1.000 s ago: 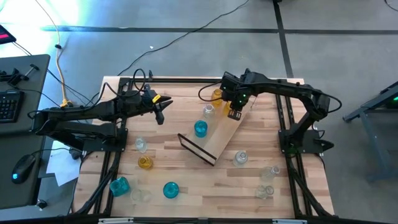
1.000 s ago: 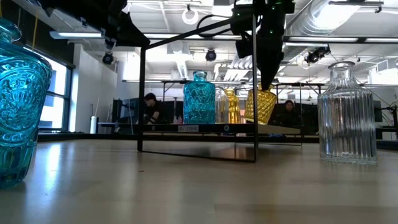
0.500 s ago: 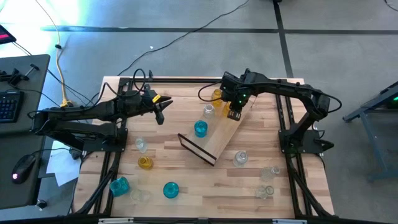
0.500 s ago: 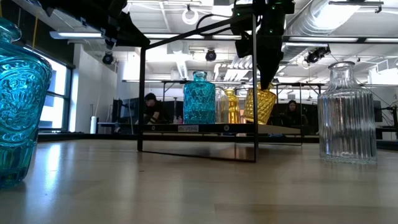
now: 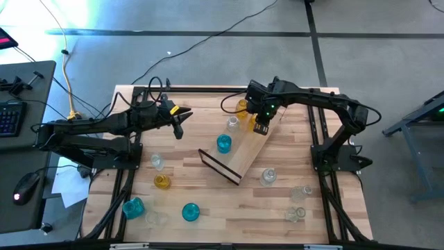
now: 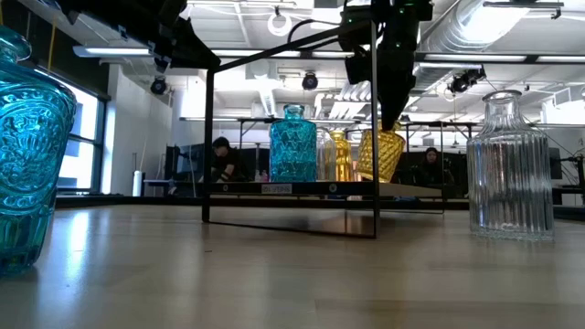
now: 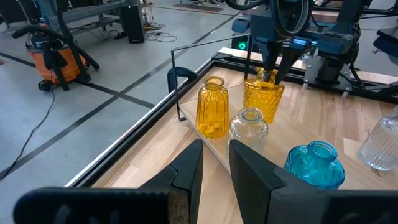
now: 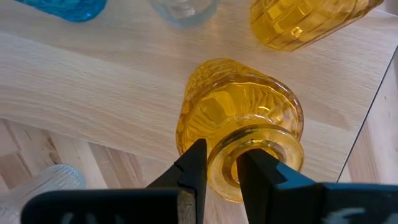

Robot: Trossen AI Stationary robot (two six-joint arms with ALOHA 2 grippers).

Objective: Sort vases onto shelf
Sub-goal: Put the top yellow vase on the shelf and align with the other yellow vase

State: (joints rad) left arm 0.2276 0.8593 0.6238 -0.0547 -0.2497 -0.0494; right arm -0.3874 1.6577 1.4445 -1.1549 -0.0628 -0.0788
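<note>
Light wood tabletop [image 5: 229,201], black-railed, bears everything listed.

Shelf [image 5: 239,158]: light-wood board with black wire end frames; its long axis runs diagonally across the table, from the near frame by the table's middle toward the far right corner. In the low view it stands raised on its frames [image 6: 292,188].

Left arm [image 5: 90,128]: waits over the table's left side. Left gripper [image 7: 214,165] points toward the shelf, its fingers a narrow gap apart and holding nothing.

Right arm [image 5: 326,104]: reaches in from the right. Right gripper [image 8: 219,168] hangs over the shelf's far end, fingers pointing down, one finger inside the mouth of an amber vase [image 7: 263,95] and one outside the rim; whether they press the rim cannot be told.

Vases on the shelf, all upright, necks up: the amber vase; a ribbed amber vase [image 7: 212,106] beside it; a clear vase [image 7: 249,127] nearer; a teal vase [image 5: 223,144] toward the shelf's middle.

Vases on the tabletop, upright: a teal pair [image 5: 190,212], a small amber one [image 5: 161,182], and clear ones [image 5: 268,176] scattered along the near and right sides.
</note>
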